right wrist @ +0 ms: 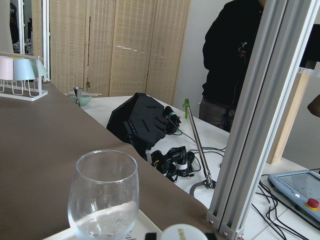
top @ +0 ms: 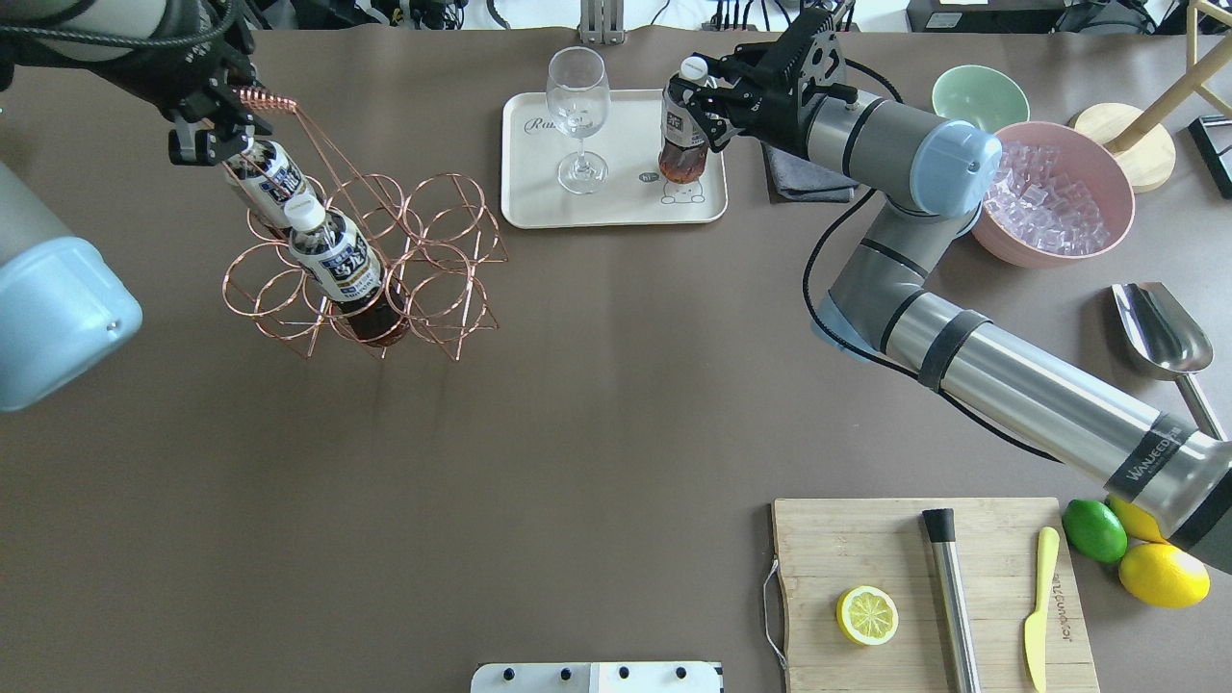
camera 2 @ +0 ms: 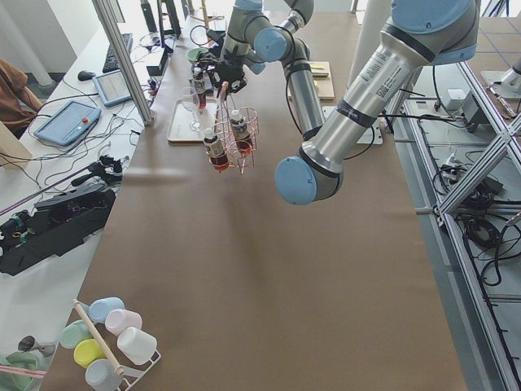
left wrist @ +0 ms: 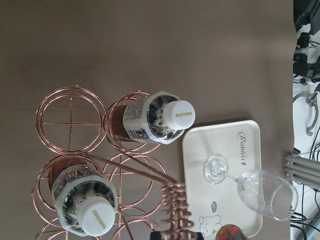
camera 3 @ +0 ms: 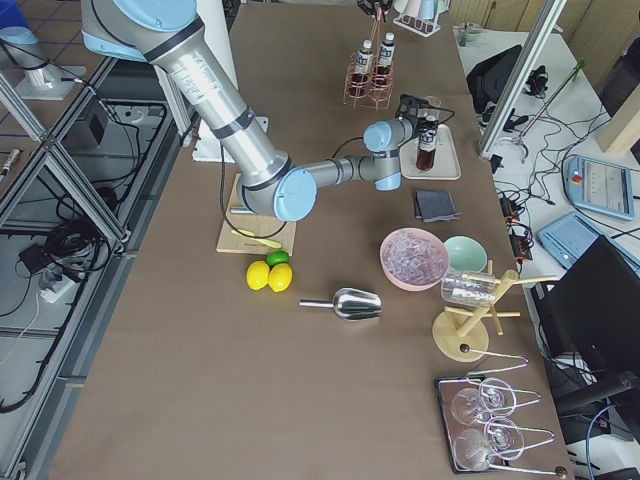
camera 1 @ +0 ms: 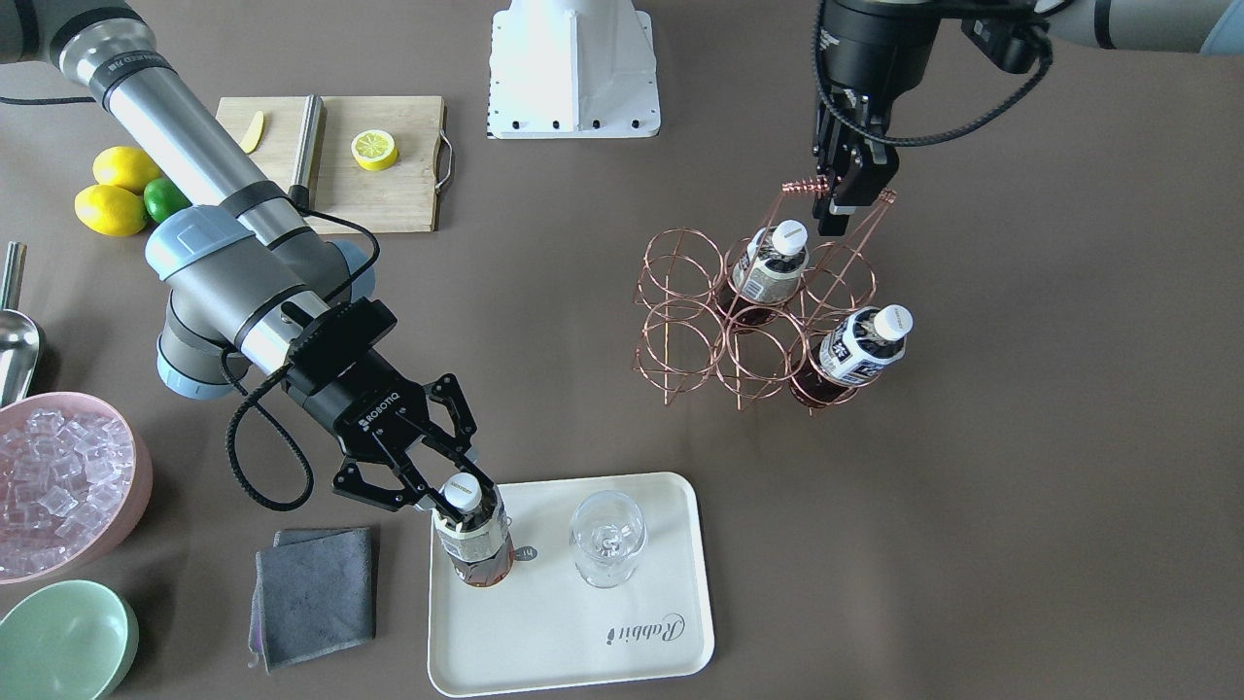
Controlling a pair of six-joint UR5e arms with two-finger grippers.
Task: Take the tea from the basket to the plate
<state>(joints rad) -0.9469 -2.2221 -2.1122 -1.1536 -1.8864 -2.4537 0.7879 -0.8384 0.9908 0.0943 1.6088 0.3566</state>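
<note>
Right gripper (camera 1: pixel 455 491), front view: clenched on the tea (camera 1: pixel 473 544) at its cap, the bottle apparently standing on the plate (camera 1: pixel 544 642) beside the glass (camera 1: pixel 607 540); only release seems left. Overhead: tea upright, long axis vertical, cap up. Left gripper (top: pixel 207 135) pinches the basket (top: pixel 438 255) handle.

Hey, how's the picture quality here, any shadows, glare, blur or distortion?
Front-facing view: soft, even light, faint shadows by the basket. Overhead view: the left arm's blue joint cap looms large and slightly soft near the lens. Left wrist view: the wine glass looks tipped over, a perspective effect. Right wrist view: the tea is cropped to its white cap.
</note>
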